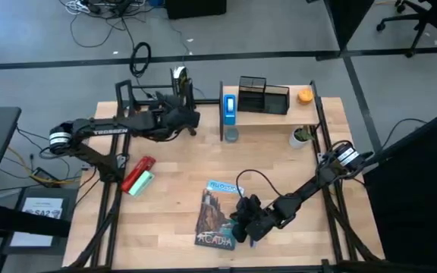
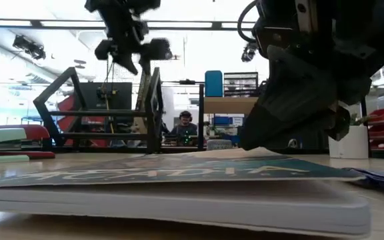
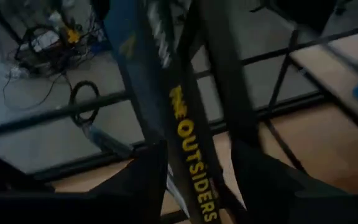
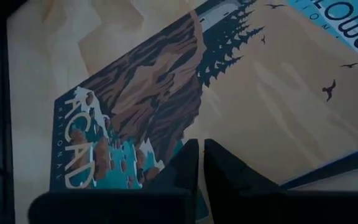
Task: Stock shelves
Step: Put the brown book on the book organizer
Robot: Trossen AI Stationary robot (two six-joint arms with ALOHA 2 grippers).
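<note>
Books are what you're stocking. Your left gripper pinches the "Outsiders" paperback by its spine, upright at the black metal-tube rack on the table's far left, presumably so it slots in standing. Your right gripper sits low at the Acadia book lying flat near the front edge, fingers pressed almost together at its cover, probably to work under or slide it. Beside it lies a second book. The wood-board shelf stands far right, already carrying a mesh organizer.
</note>
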